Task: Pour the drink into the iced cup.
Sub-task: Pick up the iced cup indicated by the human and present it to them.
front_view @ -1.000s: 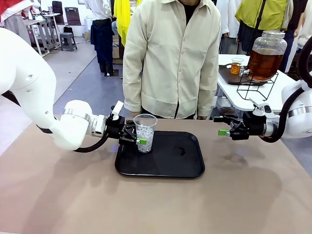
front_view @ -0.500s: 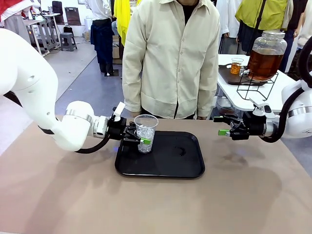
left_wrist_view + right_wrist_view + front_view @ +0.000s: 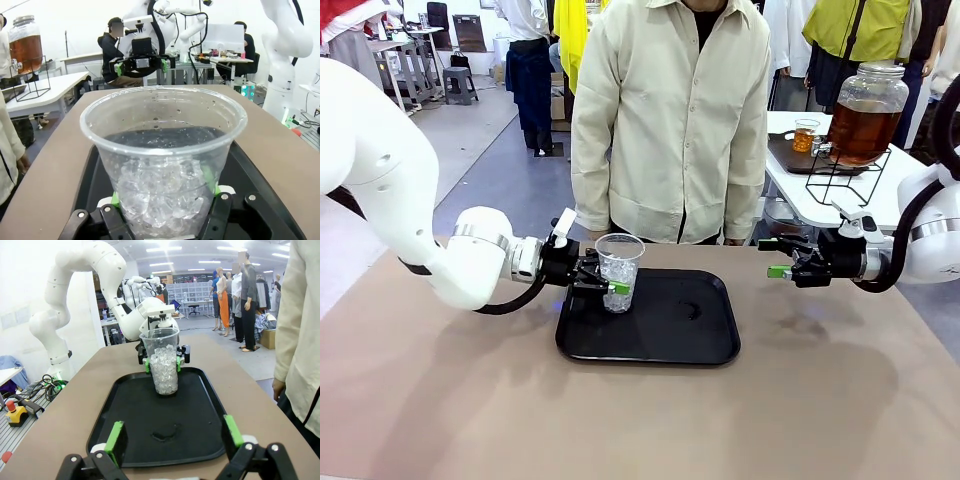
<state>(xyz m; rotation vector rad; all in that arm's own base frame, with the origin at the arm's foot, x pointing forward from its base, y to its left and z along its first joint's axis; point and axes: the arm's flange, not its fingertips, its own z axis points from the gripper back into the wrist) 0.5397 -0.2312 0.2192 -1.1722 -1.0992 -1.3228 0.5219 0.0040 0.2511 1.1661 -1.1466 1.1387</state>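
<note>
1. The drink (image 3: 860, 132) is an amber-brown liquid in a clear round dispenser jar (image 3: 868, 100) with a silvery lid (image 3: 882, 69). The jar sits on a black wire stand (image 3: 845, 178) on a white side table (image 3: 820, 205), far right and behind the work table. It has not moved since the earlier frames.
2. The iced cup (image 3: 618, 272) is a clear plastic cup partly filled with ice. It stands upright at the left end of the black tray (image 3: 690, 335), where it stood one second ago. No amber liquid is visible in it.
3. The left gripper (image 3: 610, 281) has changed. One second ago its jaws stood spread on either side of the cup. Now they are closed against the cup wall, low down. The left wrist view shows one green pad (image 3: 116, 199) pressed on each side of the iced section.
4. The right gripper (image 3: 775, 257) is unchanged. It hangs above the table (image 3: 520, 400), right of the tray and well apart from the cup. Its jaws are wide apart and hold nothing.
5. The person (image 3: 670, 120) stands at the far edge of the table, behind the tray, in the same stance as before.
</note>
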